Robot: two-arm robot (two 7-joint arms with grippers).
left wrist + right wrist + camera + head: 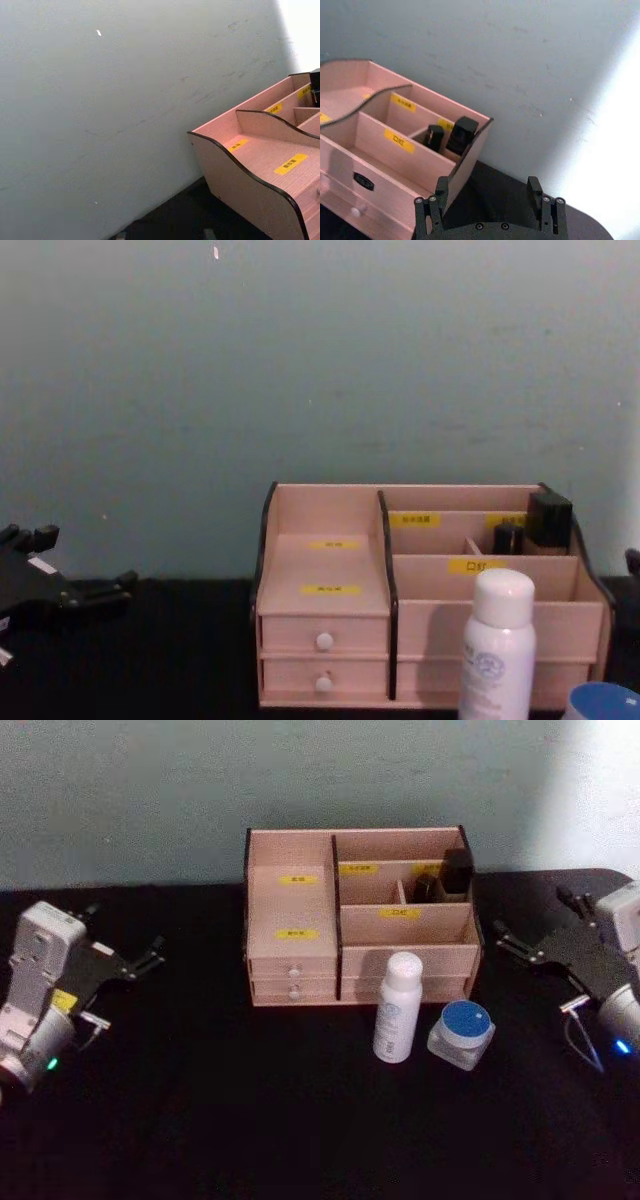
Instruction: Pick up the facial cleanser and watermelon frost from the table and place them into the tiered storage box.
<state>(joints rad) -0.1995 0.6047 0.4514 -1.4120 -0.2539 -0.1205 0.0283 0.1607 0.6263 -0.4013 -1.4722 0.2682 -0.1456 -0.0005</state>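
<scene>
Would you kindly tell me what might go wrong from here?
1. The facial cleanser is tall, slim and close beside the watermelon frost; the open right gripper reaching for either might topple it.
2. Two small dark bottles already occupy back right compartments of the tiered storage box, so lowering there risks a collision.
The left gripper is parked far left.

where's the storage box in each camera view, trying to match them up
Head view: the tiered storage box sits at centre, in the upper half.
Left wrist view: lower right, seen from its curved left end.
Right wrist view: left side, seen from its right end.
Chest view: bottom centre to right, front facing the camera.
Shared landmark: its yellow labels.
</scene>
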